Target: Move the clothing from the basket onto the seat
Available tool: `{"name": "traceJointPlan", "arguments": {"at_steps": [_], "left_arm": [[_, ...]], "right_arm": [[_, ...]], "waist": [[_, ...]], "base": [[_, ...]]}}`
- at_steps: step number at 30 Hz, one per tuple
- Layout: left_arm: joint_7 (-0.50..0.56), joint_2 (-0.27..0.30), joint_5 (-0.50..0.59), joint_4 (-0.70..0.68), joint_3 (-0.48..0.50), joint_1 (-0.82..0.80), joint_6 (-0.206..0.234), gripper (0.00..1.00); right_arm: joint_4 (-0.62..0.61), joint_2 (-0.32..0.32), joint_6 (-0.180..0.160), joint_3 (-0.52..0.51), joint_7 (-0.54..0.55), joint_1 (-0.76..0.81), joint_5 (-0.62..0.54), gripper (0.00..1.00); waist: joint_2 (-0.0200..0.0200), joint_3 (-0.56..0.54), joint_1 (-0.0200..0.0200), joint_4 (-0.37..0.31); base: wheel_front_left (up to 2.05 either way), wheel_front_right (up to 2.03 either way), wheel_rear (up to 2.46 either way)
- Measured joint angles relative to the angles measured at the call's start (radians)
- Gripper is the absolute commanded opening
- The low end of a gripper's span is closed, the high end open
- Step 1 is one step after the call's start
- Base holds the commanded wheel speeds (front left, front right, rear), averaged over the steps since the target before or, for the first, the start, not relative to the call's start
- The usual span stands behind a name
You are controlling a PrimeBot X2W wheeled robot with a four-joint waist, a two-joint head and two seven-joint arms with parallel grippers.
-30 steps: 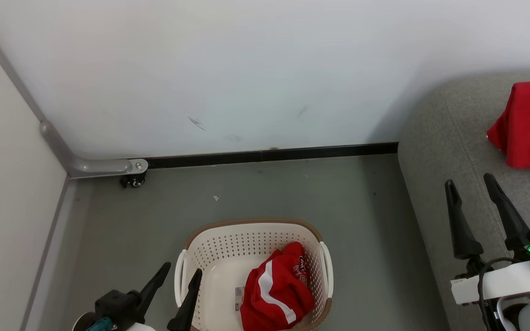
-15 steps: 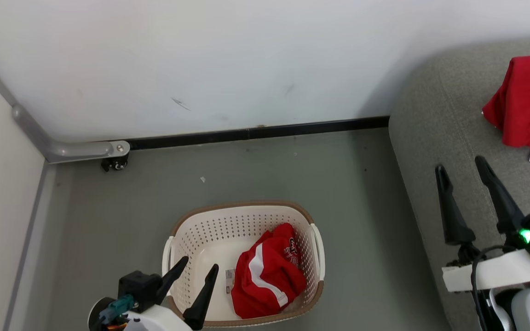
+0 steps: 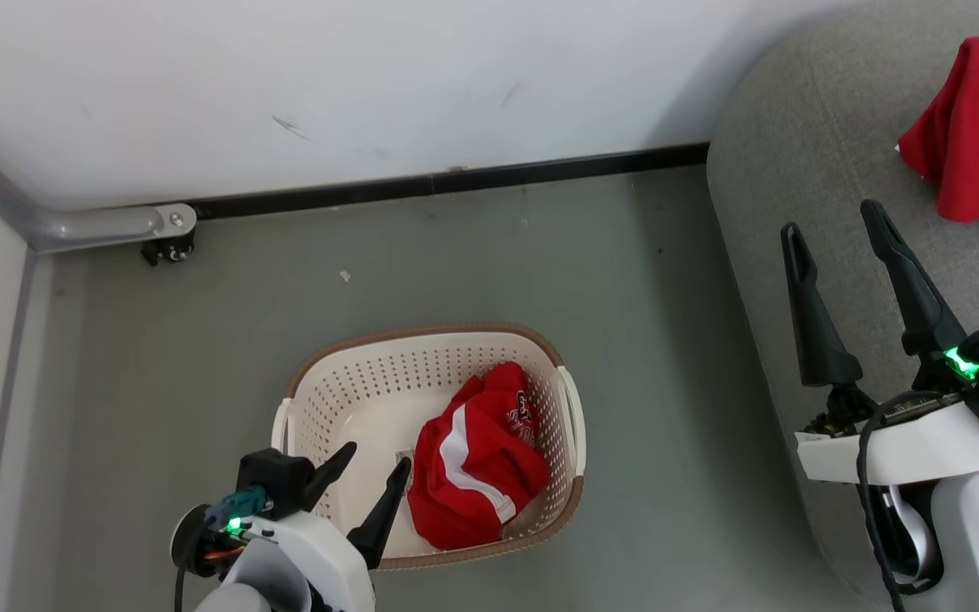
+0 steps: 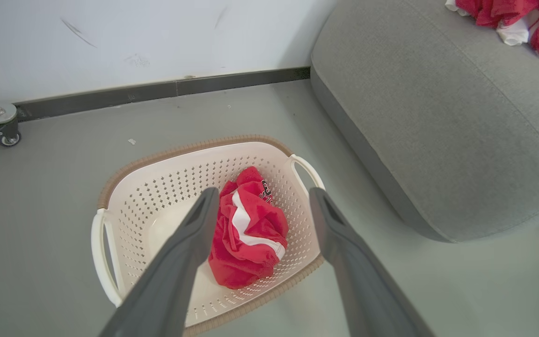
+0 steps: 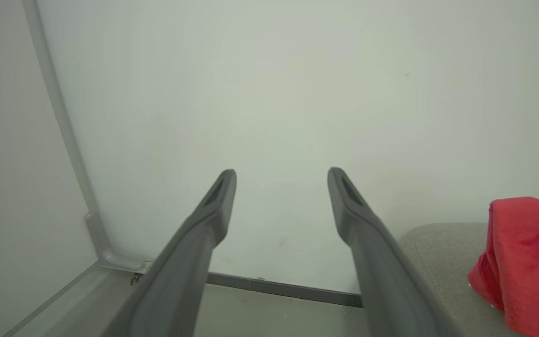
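Note:
A crumpled red garment point(image 3: 474, 464) with a white stripe and a small logo lies in the right half of the cream basket point(image 3: 345, 395) on the floor. In the left wrist view the same garment point(image 4: 246, 229) sits in the basket point(image 4: 157, 182) between my fingers. My left gripper point(image 3: 376, 466) hangs open over the basket's near left part, empty. Another red garment point(image 3: 974, 127) with white trim rests on the grey sofa point(image 3: 804, 144) at the right. My right gripper point(image 3: 829, 217) stands open and empty above the sofa's left edge, fingers pointing at the wall.
A white wall with a black skirting strip point(image 3: 455, 181) runs behind the basket. A grey metal rail with a small caster point(image 3: 165, 249) sits in the left corner. Grey floor point(image 3: 642, 357) lies between the basket and the sofa.
The head camera has tilted down, so the whole scene has slid up the picture. My left gripper has come further into view and moved over the basket. The garments have not moved.

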Motion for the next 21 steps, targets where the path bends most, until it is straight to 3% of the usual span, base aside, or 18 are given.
{"name": "traceJointPlan", "arguments": {"at_steps": [21], "left_arm": [[0.134, -0.030, -0.040, 0.156, -0.040, -0.192, 0.000, 1.00]], "right_arm": [[-0.050, 0.006, 0.000, 0.065, 0.000, -0.171, 0.026, 1.00]], "waist": [[0.0000, 0.188, 0.0000, -0.045]], "base": [[0.00, 0.00, 0.00]]}}
